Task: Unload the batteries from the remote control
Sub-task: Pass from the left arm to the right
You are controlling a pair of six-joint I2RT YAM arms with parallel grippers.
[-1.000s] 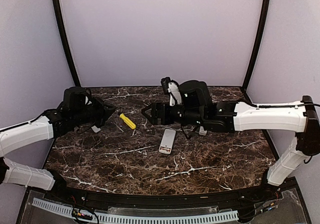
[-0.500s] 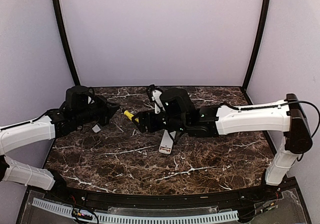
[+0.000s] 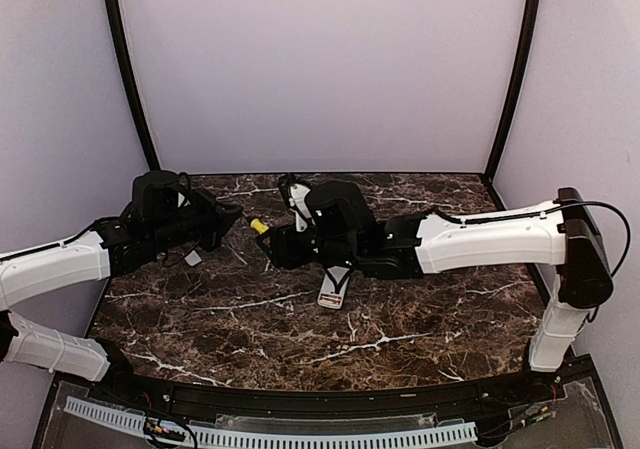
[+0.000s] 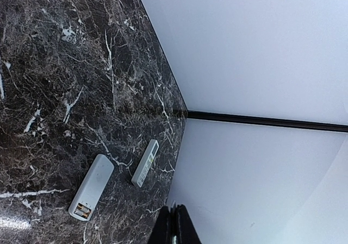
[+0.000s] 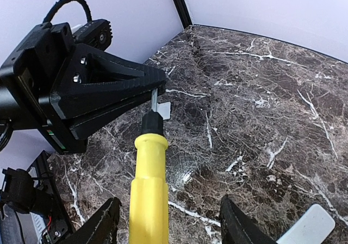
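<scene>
A white remote control lies face down with its compartment uncovered, and reddish batteries show at its near end. The top view has this remote just below my right arm. My left gripper is shut on the thin metal shaft of a yellow-handled screwdriver, which is held above the table. My right gripper is open, one finger on each side of the yellow handle with gaps showing. In the top view the two grippers meet at the screwdriver left of centre.
A second white remote lies button side up beside the first one. A small flat white cover rests on the dark marble table under the left gripper. Purple walls close in the back and both sides.
My right arm has swung left across the table until its jaws straddle the yellow handle, and they have narrowed. The left gripper has moved the screwdriver slightly up and back.
</scene>
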